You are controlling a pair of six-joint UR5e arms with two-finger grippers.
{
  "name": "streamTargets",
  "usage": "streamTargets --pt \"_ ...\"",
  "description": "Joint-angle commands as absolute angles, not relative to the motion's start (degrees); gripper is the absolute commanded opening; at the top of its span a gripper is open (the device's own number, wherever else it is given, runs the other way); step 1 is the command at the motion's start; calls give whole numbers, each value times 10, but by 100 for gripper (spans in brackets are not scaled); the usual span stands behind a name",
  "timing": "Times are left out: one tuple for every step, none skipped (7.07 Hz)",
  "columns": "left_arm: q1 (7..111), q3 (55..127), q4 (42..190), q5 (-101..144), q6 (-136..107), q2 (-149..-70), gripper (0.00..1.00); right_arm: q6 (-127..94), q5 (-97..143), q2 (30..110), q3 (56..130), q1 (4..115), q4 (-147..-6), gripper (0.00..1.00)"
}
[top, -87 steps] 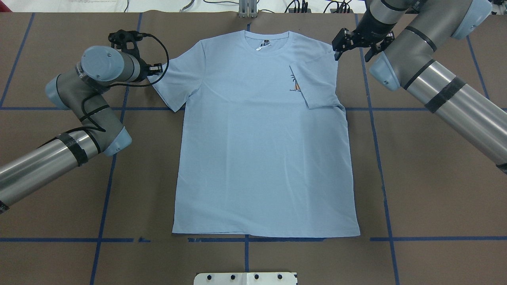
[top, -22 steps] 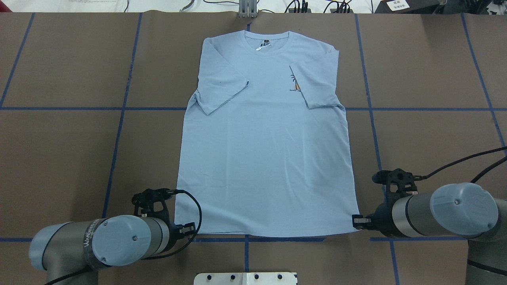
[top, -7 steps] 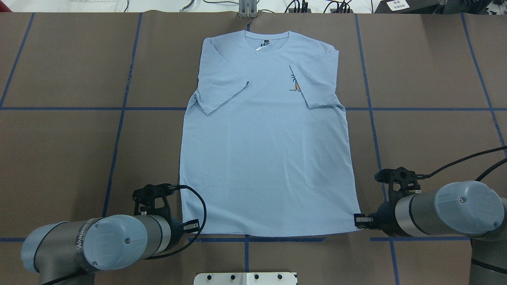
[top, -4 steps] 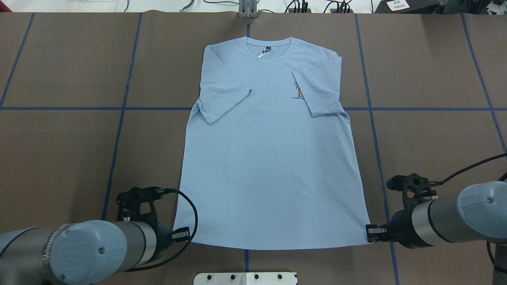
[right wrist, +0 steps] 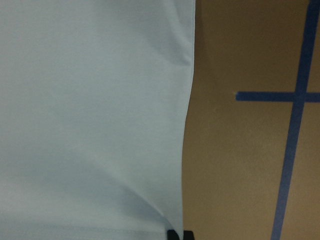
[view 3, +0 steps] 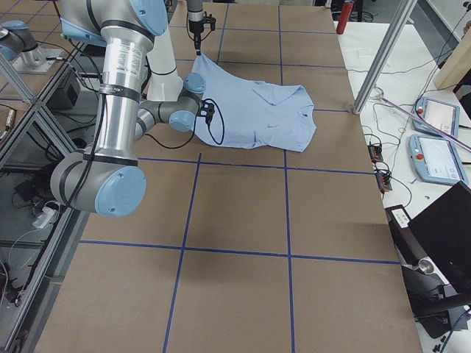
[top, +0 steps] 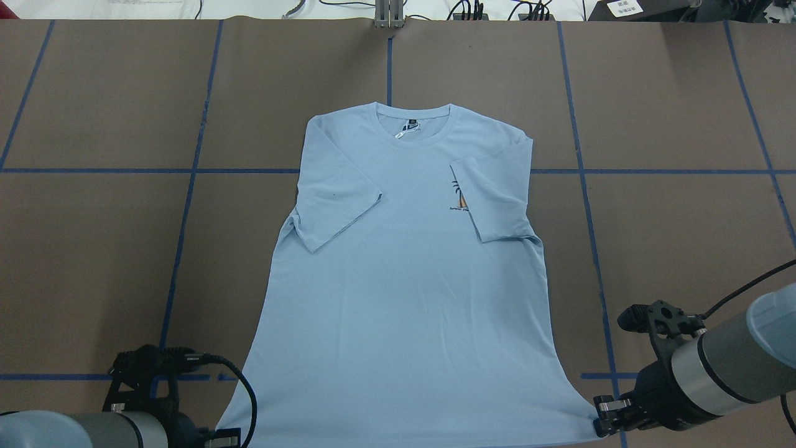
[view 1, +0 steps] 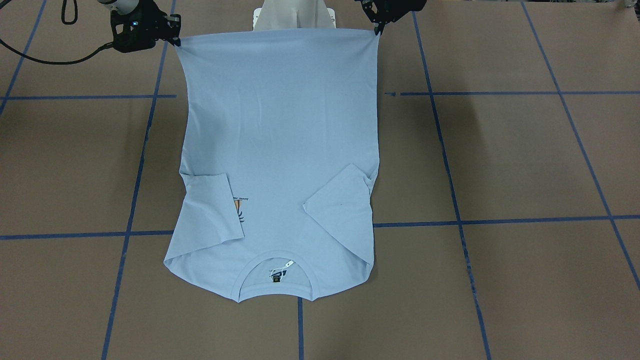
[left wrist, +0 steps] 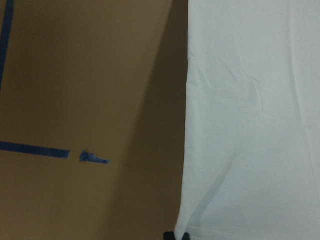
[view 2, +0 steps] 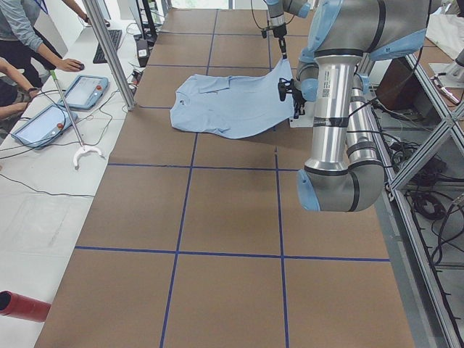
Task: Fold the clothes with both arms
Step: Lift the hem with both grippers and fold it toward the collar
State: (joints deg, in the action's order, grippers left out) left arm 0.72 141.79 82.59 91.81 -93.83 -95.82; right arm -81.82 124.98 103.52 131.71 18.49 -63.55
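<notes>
The left claw (view 1: 376, 29) and right claw (top: 601, 417), each pinching a hem corner, now hold the light blue T-shirt (top: 404, 280) dragged nearer the robot, seemingly ready to fold.

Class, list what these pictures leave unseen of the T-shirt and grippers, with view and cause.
Palm print: overhead, half under the T-shirt's folded sleeve.
Neck label wording: front view, too small.
Left gripper: overhead, cut by the bottom edge.
Right gripper: its wrist view, only fingertips at the edge.

No readable text right now: the small dark neck label (view 1: 275, 278) on the light blue thin-fabric T-shirt (view 1: 280, 125) is too tiny, and so is the lettering of the orange-and-dark chest print (top: 459, 200).
</notes>
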Motion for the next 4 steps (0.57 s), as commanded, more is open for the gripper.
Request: streamTargets --pt "-24 1426 817 925 -944 -953 0 -818 1302 1039 1332 185 -635 0" --pt "-23 1428 817 928 -946 -957 0 -818 1303 1035 1331 187 -635 0" --pt "-19 1430 817 931 -945 -969 0 -818 1302 1027 1325 205 -635 0" --pt "2 1422 817 946 -938 -986 0 -818 1296 1009 1317 240 -635 0"
